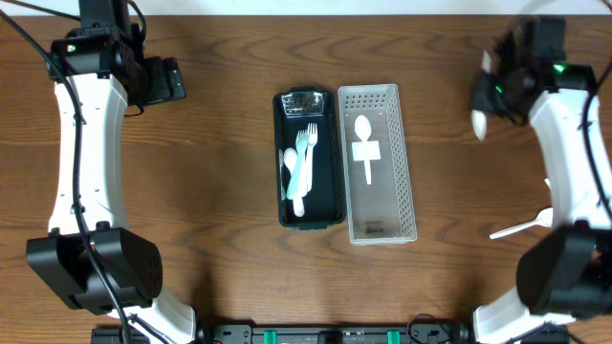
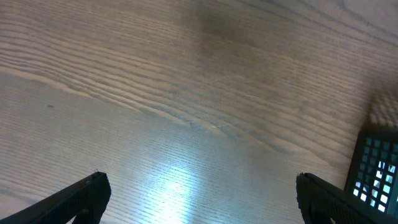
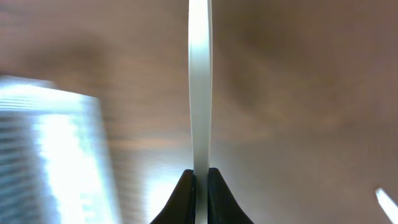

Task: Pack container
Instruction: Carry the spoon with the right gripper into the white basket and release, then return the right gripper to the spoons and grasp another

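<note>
White utensil (image 3: 199, 81) clenched in right jaws, right arm (image 1: 574, 162) stretched forward, left jaws released.

In the right wrist view, the white utensil (image 3: 199, 81) pinched in the right gripper (image 3: 200, 177) is showing only its thin edge and running off the top; it is possibly a spoon. The mesh basket (image 3: 50, 155) is smearing into blur, and the lower right corner is cutting a white sliver (image 3: 385, 200). In the left wrist view, the bottom edge is cropping the left gripper (image 2: 202, 186) and its spread fingers (image 2: 81, 196), and the right edge is cropping the dark container (image 2: 376, 174). Overhead, the right arm (image 1: 574, 162) is covering one end of a white cutlery piece (image 1: 516, 228) on the desk (image 1: 210, 191).
</note>
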Controlling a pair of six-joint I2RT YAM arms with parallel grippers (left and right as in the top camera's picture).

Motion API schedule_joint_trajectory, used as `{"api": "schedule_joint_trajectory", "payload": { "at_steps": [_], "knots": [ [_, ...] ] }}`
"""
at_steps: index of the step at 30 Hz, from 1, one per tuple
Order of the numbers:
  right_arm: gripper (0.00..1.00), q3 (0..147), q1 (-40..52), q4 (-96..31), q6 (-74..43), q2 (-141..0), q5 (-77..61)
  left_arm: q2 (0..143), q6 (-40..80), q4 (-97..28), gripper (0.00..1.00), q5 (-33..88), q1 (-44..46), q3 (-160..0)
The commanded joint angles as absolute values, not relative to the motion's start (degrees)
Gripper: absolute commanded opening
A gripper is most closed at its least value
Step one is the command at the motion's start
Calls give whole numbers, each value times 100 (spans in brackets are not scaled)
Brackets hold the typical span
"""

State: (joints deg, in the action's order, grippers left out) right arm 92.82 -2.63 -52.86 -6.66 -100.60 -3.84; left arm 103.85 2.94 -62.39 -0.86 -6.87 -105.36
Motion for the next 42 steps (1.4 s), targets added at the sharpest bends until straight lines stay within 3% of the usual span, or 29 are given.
{"api": "schedule_joint_trajectory", "payload": {
  "at_steps": [1, 8, 18, 20, 22, 24, 25, 27, 33, 41, 42],
  "knots": [
    [4, 9463, 390, -5356, -926, -9885, -478, 10460, 257, -6248, 98, -156, -705, -10519],
    [4, 9255, 1573, -5457, -1221, -10313, -475, 10460, 257, -6248, 98, -158, -705, -10519],
    [4, 9170, 2399, -5544, -1317, -11441, -475, 10460, 257, -6254, 98, -156, -705, -10519],
    [9, 9170, 2421, -5544, -1326, -11552, -475, 10460, 257, -6254, 98, -156, -705, -10519],
    [24, 9170, 2418, -5520, -1321, -11555, -467, 10460, 257, -6254, 98, -156, -705, -10519],
    [32, 9188, 2381, -5454, -1319, -11491, -344, 10460, 257, -6254, 98, -156, -705, -10519],
    [42, 9214, 2344, -5419, -1321, -11437, -211, 10460, 257, -6254, 98, -156, -707, -10519],
    [51, 9317, 2259, -5428, -1321, -11310, 3, 10460, 257, -6254, 98, -156, -705, -10519],
    [52, 9688, 1564, -5601, -2003, -10444, 788, 10460, 257, -6292, 98, -156, -707, -10519],
    [53, 9684, -744, -7091, -5509, -9124, 1170, 10460, 257, -6292, 98, -156, -705, -10519],
    [56, 9684, -1050, -7343, -5839, -9074, 1092, 10460, 257, -6292, 98, -156, -707, -10519]
  ]
}}
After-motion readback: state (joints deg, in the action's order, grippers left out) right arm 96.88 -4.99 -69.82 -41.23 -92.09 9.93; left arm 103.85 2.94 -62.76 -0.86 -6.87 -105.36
